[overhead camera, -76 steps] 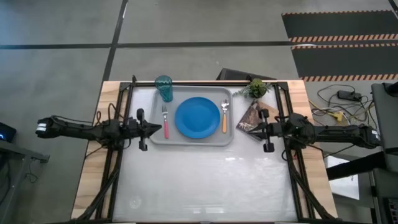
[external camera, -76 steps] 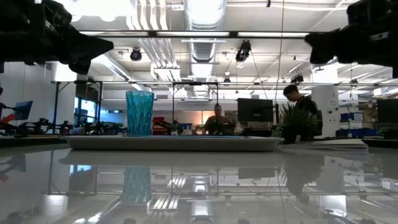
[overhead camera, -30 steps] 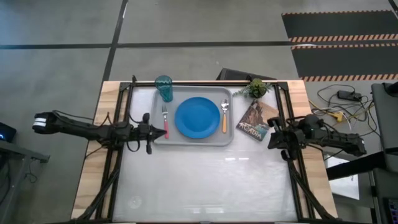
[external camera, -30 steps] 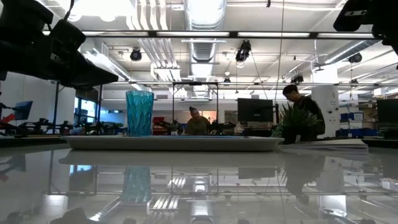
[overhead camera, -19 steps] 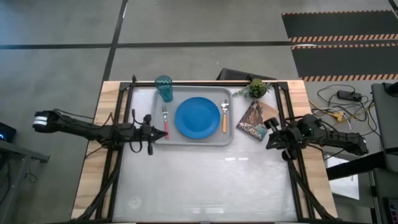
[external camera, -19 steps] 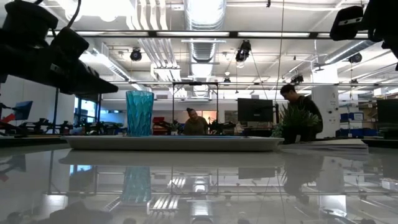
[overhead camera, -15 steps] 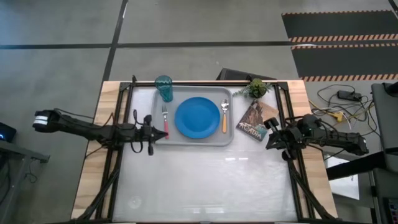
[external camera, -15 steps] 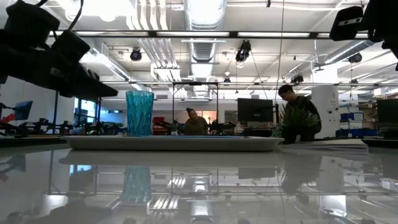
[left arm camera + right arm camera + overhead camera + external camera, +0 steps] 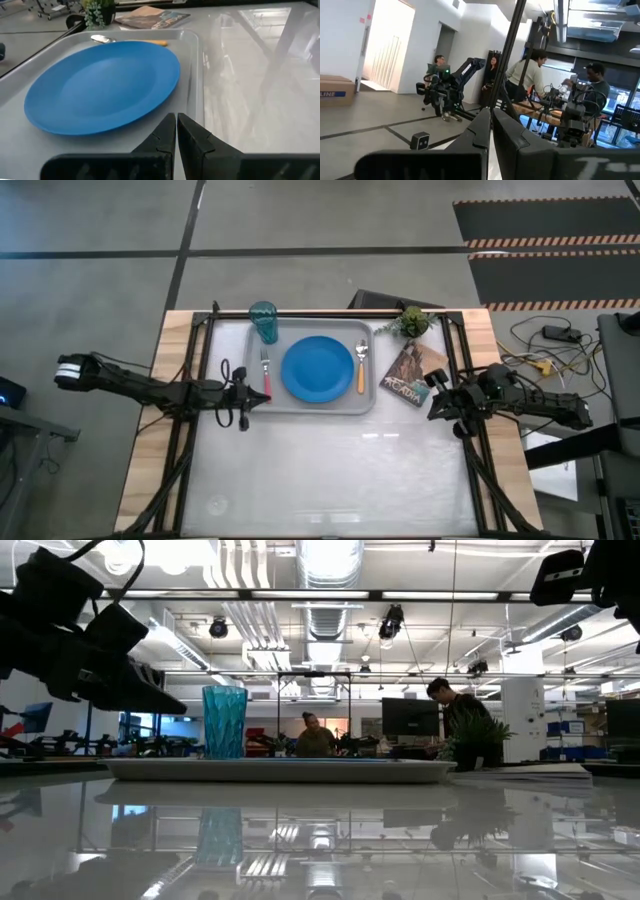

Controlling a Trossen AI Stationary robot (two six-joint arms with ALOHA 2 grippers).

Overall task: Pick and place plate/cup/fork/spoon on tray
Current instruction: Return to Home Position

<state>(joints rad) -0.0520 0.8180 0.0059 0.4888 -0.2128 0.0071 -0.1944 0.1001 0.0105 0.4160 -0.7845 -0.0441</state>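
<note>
All four pieces sit on the tray (image 9: 300, 408), which lies toward the far side of the tabletop (image 9: 330, 470). The plate (image 9: 317, 369) is flat in the tray's middle. The fork (image 9: 266, 373) lies alongside it on the left-arm side of the tray, tines toward the far rim and pink-red handle toward the near rim. The spoon (image 9: 361, 366) mirrors it on the right-arm side of the tray, bowl far and orange handle near. The cup (image 9: 264, 321) stands upright at the tray's far corner, beyond the fork's tines.

The left gripper (image 9: 258, 391) hangs at the tray's left edge, its tips close to the fork's handle. From table height it sits raised above the tray's rim. Its wrist camera looks across the tray, and the jaws are pressed together with nothing between them.

The right gripper (image 9: 436, 402) is well clear of the tray, off its right end. It is just past the picture card (image 9: 407, 370) that lies beside that end. Its wrist camera points up into the room, where several people stand, and its jaws are drawn together and empty as well.

A small potted plant (image 9: 412, 321) sits beyond the card, off the tray's far right corner.
</note>
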